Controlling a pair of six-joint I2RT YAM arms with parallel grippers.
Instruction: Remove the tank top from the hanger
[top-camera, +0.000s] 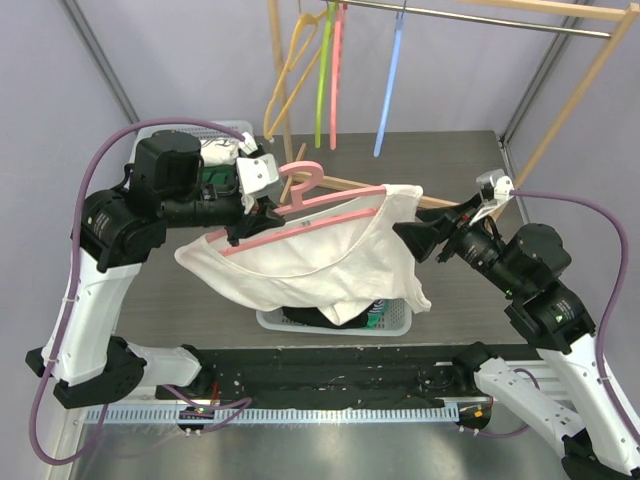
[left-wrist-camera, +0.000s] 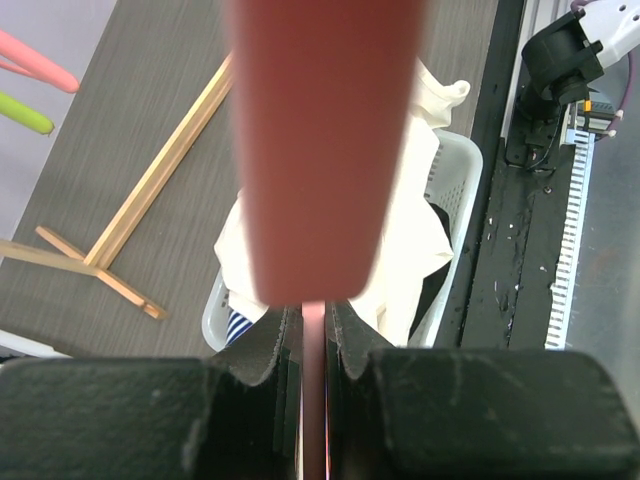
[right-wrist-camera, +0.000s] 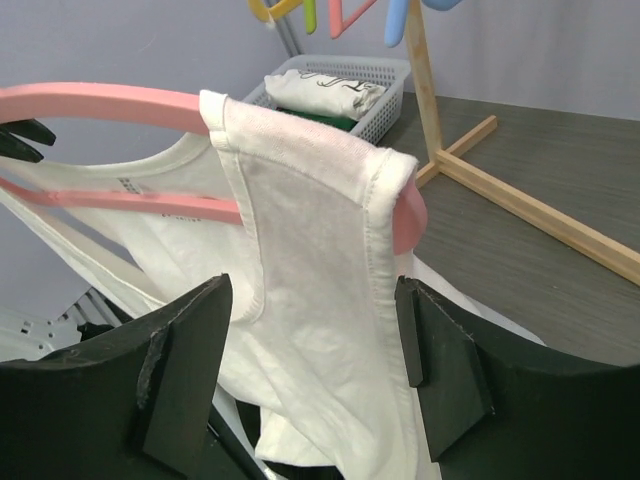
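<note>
left gripper (left-wrist-camera: 313, 335) first: its jaws are pinched narrow on the bar of the pink hanger (top-camera: 300, 212), up and to the left of the white basket (top-camera: 400, 322), so the frame is clamped for you. the tank top (top-camera: 330, 255) hangs on that hanger right above the basket, with its hem sagging down to the basket's rim.

now your right gripper (right-wrist-camera: 310, 300), above the basket's right end. the jaws stand wide, one pad on each side of the shoulder strap (right-wrist-camera: 310, 190), and neither is pressing the cloth. nothing is held there yet.

expect this thing to handle like a limp rag. it looks light, soft and thin, with no stiffness of its own. it will drape, bunch and follow whatever you pull. the seam along the strap's edge is the thickest, firmest part, so that is your hold. close on the strap just below where it loops over the hanger tip (right-wrist-camera: 410, 215), catching the stitched edge rather than the loose panel.

the hanger looks smooth and rigid, so the strap should slide off outward past that tip, away from the basket's middle. a straight downward tug would only snag it.

the far strap is hard to read from above; folds probably hide it.
</note>
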